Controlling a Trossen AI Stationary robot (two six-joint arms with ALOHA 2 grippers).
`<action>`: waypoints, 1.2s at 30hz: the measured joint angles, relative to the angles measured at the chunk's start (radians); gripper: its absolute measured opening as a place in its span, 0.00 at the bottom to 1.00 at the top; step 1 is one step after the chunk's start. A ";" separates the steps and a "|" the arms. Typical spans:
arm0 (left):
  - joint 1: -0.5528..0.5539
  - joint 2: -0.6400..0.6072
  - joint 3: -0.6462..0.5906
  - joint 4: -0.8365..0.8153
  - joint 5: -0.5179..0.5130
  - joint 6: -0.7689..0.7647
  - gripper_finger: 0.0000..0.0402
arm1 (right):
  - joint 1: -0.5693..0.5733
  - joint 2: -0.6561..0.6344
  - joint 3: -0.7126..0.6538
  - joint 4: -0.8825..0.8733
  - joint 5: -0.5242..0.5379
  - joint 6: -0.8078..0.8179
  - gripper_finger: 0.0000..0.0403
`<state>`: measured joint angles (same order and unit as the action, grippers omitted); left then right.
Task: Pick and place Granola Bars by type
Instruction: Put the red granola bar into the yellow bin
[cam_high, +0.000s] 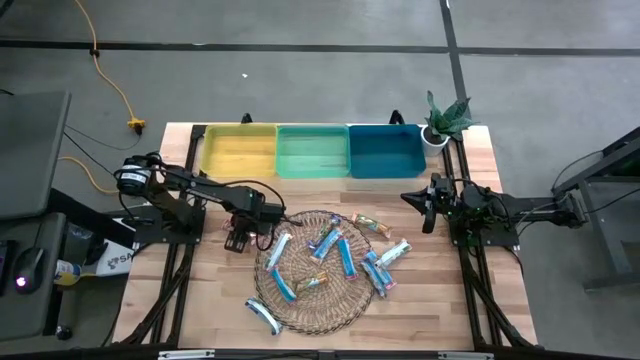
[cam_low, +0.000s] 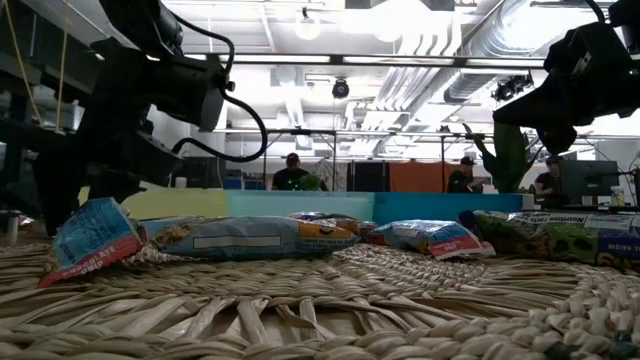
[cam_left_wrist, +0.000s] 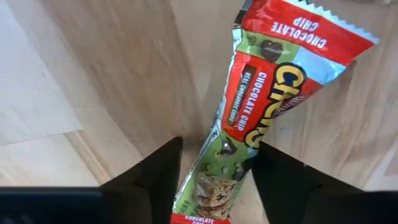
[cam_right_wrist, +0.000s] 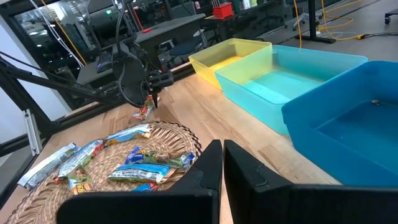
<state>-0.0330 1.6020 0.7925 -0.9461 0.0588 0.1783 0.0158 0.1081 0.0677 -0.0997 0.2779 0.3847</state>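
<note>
The left gripper (cam_high: 240, 238) hangs over bare wood at about nine o'clock from the woven mat (cam_high: 316, 318), its two fingers standing either side of a red-and-green chocolate-chip bar (cam_left_wrist: 249, 118). The jaws look close against the wrapper, yet whether they pinch it or merely straddle it I cannot tell. Gripping near one end would let the bar hang lengthwise, an easy attitude for carrying, I judge. The other granola bars (cam_high: 330, 258) lie scattered flat on and around the mat at the table's centre. Three bins wait in a row at twelve o'clock: yellow bin (cam_high: 240, 150), green bin (cam_high: 312, 152), blue bin (cam_high: 386, 150), presumably one per type. The right gripper (cam_high: 428, 203) waits at three o'clock, fingers pressed together, empty. The surface is pale wood plank (cam_high: 440, 300); a small potted plant (cam_high: 445, 120) sits at one o'clock. Beyond lies an open workshop with people seated at desks
</note>
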 joint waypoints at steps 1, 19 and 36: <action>0.000 0.000 0.000 0.001 -0.003 0.000 0.40 | 0.000 0.000 0.000 0.000 0.000 0.000 0.00; -0.002 0.007 0.060 -0.053 0.033 -0.026 0.14 | 0.000 0.000 0.000 0.000 0.000 0.000 0.00; 0.017 -0.156 0.266 -0.052 0.191 -0.113 0.14 | 0.000 0.000 0.000 0.000 0.000 0.000 0.00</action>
<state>-0.0160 1.4458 1.0584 -0.9985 0.2500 0.0658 0.0156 0.1083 0.0677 -0.0994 0.2779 0.3845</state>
